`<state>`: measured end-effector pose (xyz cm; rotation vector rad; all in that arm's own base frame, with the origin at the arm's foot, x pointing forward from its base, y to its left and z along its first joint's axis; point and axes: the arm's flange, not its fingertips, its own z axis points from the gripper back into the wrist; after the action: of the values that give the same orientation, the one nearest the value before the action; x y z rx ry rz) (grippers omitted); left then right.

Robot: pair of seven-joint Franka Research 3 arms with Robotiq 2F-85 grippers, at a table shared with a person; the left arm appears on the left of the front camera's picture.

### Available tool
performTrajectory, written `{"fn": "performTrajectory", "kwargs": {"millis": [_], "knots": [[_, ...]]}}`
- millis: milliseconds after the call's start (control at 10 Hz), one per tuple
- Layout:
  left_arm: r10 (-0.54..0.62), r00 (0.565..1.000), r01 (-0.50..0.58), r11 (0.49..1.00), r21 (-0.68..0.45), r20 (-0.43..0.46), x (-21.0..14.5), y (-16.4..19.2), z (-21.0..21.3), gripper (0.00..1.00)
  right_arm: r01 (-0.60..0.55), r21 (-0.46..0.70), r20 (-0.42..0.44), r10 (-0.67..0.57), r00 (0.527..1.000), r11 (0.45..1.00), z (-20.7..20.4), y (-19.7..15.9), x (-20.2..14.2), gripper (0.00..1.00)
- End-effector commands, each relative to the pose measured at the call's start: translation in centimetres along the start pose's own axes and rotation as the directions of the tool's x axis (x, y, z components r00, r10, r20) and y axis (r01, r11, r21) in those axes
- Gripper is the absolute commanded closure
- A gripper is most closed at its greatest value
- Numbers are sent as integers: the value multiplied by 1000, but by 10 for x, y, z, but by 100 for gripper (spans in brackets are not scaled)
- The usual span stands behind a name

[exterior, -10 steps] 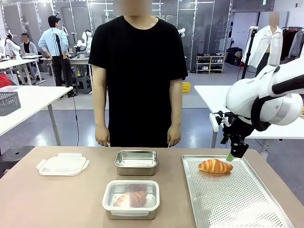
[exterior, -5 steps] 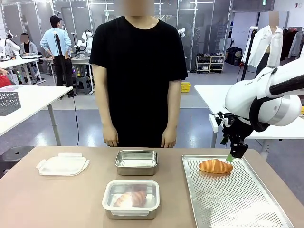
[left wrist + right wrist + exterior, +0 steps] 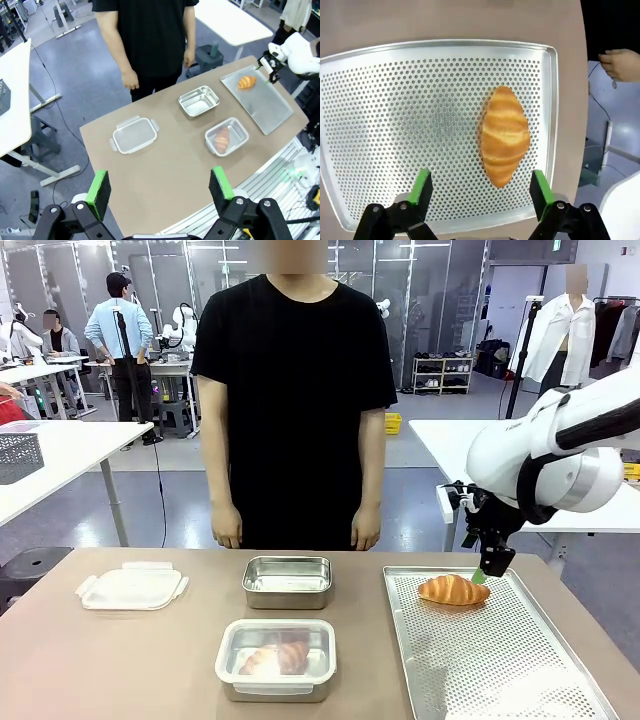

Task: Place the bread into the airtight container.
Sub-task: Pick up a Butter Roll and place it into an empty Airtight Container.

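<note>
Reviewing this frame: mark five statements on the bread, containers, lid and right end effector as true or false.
1. A croissant lies on the perforated tray. True.
2. The right end effector is shut on that croissant. False: its jaws stand open at the croissant's right end, gripping nothing.
3. The far steel container is lidless and empty. True.
4. The near container is empty. False: it holds a second croissant under a clear cover.
5. The person is holding the loose lid. False: it lies on the table at the left, with both of the person's arms hanging down.
</note>
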<state>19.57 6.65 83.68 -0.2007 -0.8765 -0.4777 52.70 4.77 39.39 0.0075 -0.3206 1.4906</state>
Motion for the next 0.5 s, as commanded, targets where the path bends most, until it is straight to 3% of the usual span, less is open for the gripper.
{"fn": "performTrajectory", "kwargs": {"millis": [0,400], "knots": [[-2,1000,2,1000,2,1,2,0,1,0,20,17,-16,-20,1000,1000,-17,-17,10,2],[-2,1000,2,1000,2,1,2,0,1,0,23,99,-61,-17,998,995,-48,-48,12,2]]}}
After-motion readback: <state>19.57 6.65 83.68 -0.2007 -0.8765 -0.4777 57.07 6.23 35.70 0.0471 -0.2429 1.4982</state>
